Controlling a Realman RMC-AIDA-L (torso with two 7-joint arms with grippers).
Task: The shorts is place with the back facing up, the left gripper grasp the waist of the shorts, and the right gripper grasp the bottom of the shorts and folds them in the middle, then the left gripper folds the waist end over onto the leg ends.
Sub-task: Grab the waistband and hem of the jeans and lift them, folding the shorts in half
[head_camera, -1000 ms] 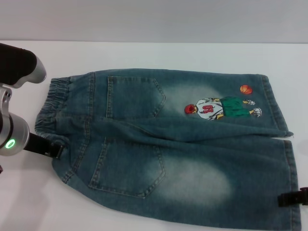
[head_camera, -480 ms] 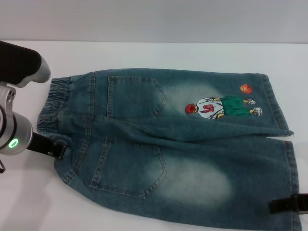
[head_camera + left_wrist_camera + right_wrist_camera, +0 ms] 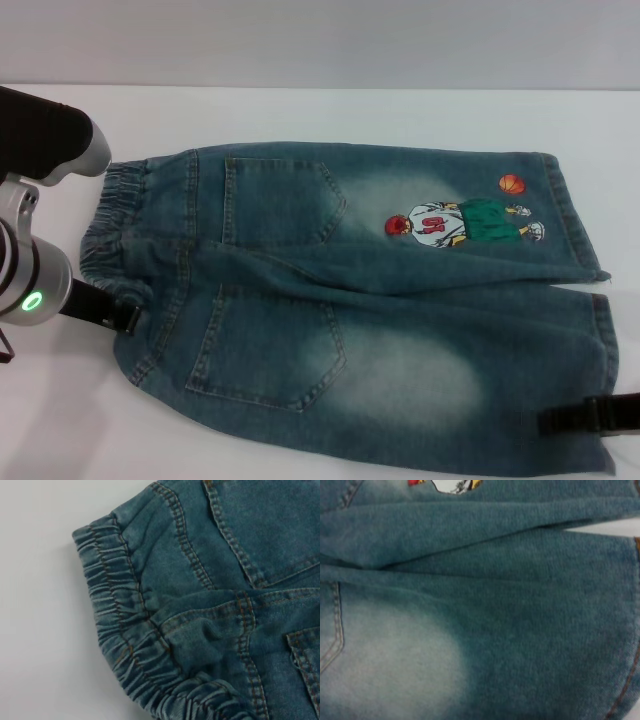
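The shorts (image 3: 350,300) lie flat on the white table, back pockets up, with the cartoon player and orange ball (image 3: 512,184) on the far leg. The ruffled waist (image 3: 110,215) points left, and the leg ends (image 3: 575,225) point right. My left gripper (image 3: 112,312) reaches in from the silver arm and touches the waist's near corner. In the left wrist view the elastic waist (image 3: 115,620) is seen close up. My right gripper (image 3: 572,418) lies over the near leg beside its hem (image 3: 610,350). Denim of the shorts (image 3: 495,630) fills the right wrist view.
The white table (image 3: 320,115) stretches behind the shorts and shows to the left of the waist (image 3: 60,420). The left arm's silver body with its green light (image 3: 32,300) stands at the left edge.
My right gripper has slid leftward from the frame's edge onto the near leg. The left arm has crept slightly rightward toward the waist corner. The shorts have barely shifted.
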